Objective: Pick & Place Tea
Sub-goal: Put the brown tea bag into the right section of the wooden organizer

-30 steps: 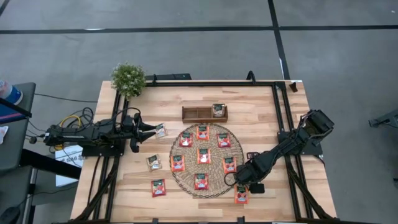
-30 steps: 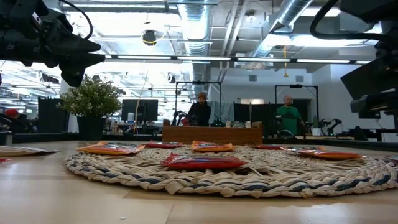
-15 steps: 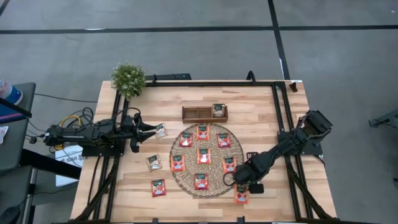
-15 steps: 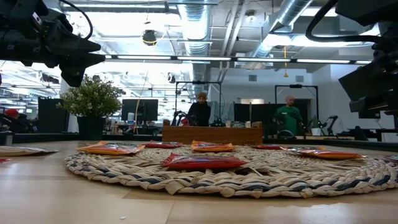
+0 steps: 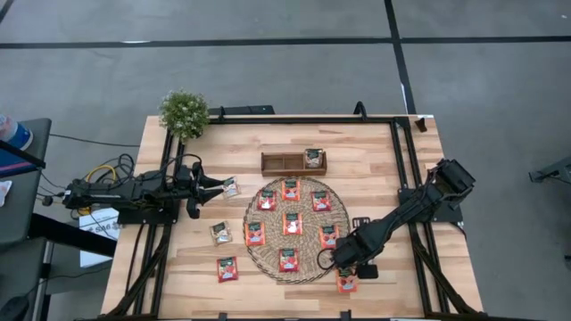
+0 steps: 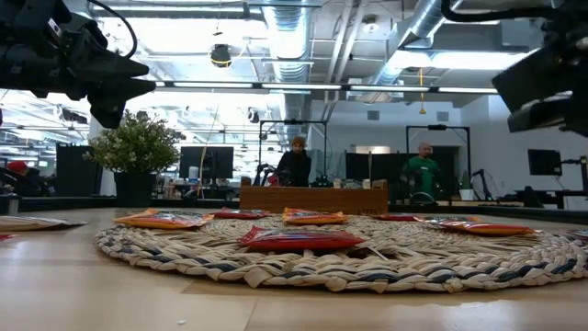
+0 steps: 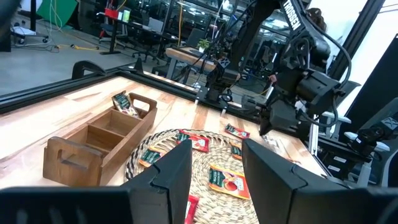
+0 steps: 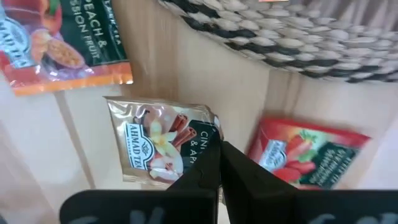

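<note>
— Between the tips of the right gripper (image 8: 219,149), what is there?
— One corner of a pale whitish square foil tea sachet (image 8: 163,140); the fingers are pinched tight on it. A red-orange square tea sachet (image 8: 308,155) lies on the light wooden table (image 5: 375,143) just beside them, and the rim of the large round woven straw mat (image 5: 269,225) is close ahead.
— And the left gripper (image 5: 217,186)?
— It's across the mat, well apart from the right one. Its fingers are spread and grip nothing; another pale sachet (image 5: 231,186) lies at its tips.

The left gripper (image 5: 217,186) hangs level with fingers (image 7: 171,177) parted; the right gripper (image 5: 332,259), arm outstretched, has fingers (image 8: 208,168) pressed together.
</note>
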Robot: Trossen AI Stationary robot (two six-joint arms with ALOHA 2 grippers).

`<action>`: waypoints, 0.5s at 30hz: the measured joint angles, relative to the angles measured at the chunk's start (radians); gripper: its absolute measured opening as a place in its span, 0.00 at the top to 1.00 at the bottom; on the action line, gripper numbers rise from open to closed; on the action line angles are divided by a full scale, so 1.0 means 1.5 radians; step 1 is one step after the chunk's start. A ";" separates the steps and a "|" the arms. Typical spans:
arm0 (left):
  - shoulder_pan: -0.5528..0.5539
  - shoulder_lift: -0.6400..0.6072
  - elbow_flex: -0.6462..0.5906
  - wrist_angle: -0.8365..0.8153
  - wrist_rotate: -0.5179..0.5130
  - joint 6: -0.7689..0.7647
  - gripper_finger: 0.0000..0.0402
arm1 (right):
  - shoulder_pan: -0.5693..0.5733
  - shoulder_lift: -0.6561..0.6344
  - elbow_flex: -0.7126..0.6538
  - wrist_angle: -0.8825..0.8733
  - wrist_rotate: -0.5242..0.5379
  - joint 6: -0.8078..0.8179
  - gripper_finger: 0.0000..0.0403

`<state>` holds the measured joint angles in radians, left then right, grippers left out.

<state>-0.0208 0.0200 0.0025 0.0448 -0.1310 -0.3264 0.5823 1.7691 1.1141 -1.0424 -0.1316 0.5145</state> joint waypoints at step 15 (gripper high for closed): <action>0.000 0.000 0.000 0.000 0.000 0.000 0.67 | -0.079 -0.002 0.188 -0.309 0.243 -0.021 1.00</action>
<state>-0.0208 0.0200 0.0025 0.0452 -0.1310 -0.3260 0.4639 1.7668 1.3955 -1.5063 0.2325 0.4823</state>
